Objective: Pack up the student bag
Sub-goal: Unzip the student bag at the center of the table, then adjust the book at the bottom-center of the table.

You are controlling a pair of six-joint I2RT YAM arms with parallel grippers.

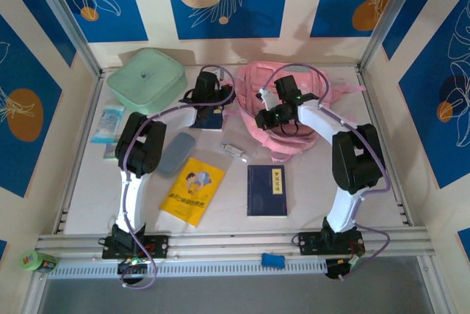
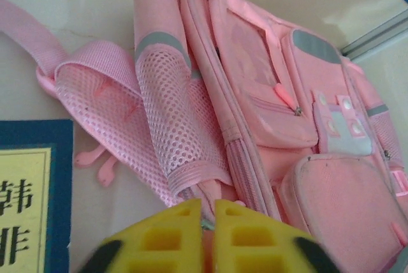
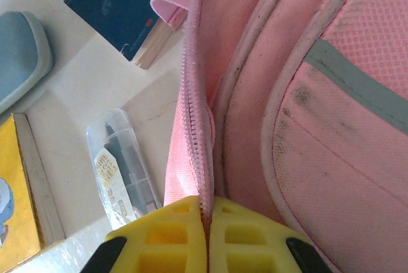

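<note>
One student bag [image 2: 268,113], its zip edge pinched by the right gripper [image 3: 208,212]; left gripper [image 2: 208,215] at its mesh pocket, state unclear.

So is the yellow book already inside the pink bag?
No, the yellow book lies on the table, well apart from the pink bag.

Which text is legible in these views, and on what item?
"韩" and a cut-off "非": yellow label on the blue book beside the student bag.
Yellow book: characters blurred, unreadable.
Front dark blue book: label too small.
Clear packet: print too small.
</note>
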